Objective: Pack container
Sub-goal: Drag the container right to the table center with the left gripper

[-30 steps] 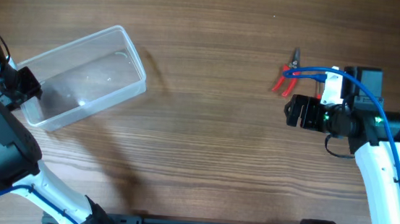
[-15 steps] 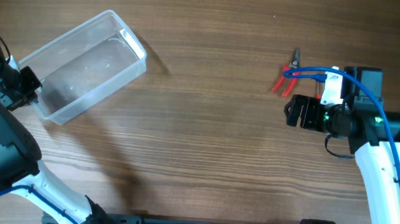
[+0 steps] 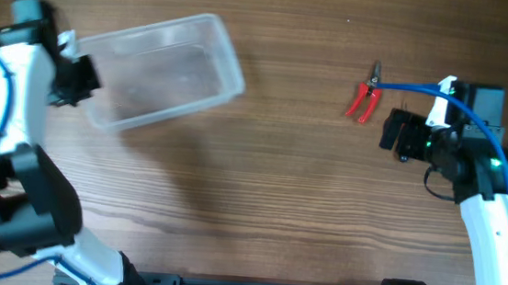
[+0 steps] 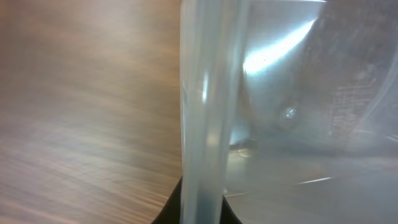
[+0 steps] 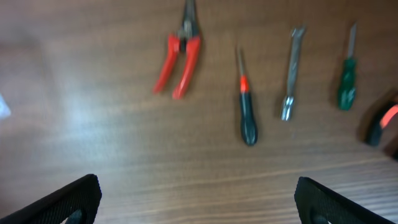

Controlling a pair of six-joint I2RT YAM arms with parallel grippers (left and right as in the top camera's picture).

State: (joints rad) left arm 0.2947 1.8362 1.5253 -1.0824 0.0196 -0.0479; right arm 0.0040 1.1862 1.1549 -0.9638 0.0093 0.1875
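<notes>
Landmark: container [image 3: 170,69].
- Left end blocked: left gripper [image 3: 79,81] clamped on the rim there, left arm [image 3: 6,112] running along that side.
- Interior free, reachable from above.
- Right of container: wide bare table [image 3: 289,164], passable from any side.
- Well right of container, past that stretch: red pliers [image 3: 363,100]. On their side away from container, a row of black screwdriver [image 5: 246,106], metal tool [image 5: 292,73] and green screwdriver [image 5: 347,81], with strips of bare wood between them.
- Right gripper [image 3: 389,136] just past the pliers, fingers spread wide.
</notes>
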